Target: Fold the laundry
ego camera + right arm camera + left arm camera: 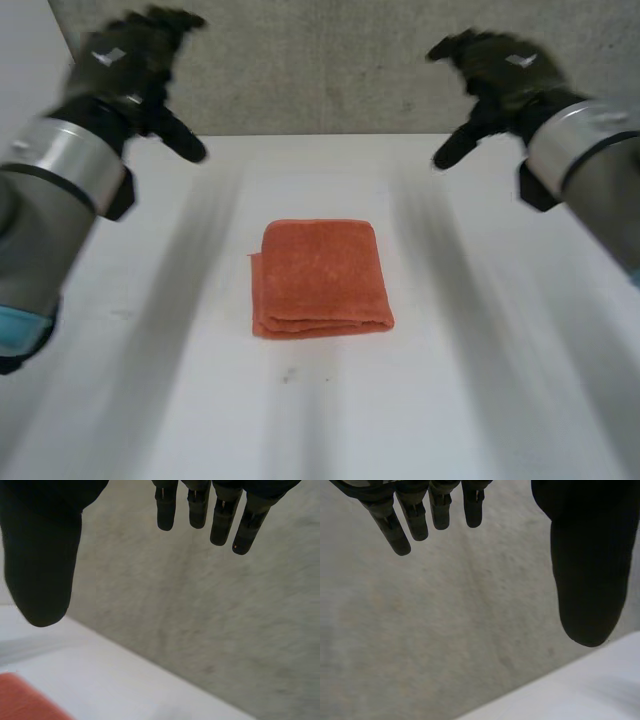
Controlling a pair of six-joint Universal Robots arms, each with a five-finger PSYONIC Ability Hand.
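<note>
The white tabletop (480, 400) was seen bare apart from one item, with a grey wall (330, 60) behind its far edge. The left arm (50, 200) and right arm (600, 170) were held high at either side, well apart from the laundry, probably so that the folded piece would not be disturbed. An orange cloth (320, 278) was laid near the middle of the tabletop, folded into a compact square with its layered edges stacked at the near side; the fold was judged complete or nearly so. The left hand (135, 55) was held open, fingers (415, 520) relaxed and thumb spread, gripping nothing. The right hand (495, 65) was likewise kept open and empty, above the far edge.
</note>
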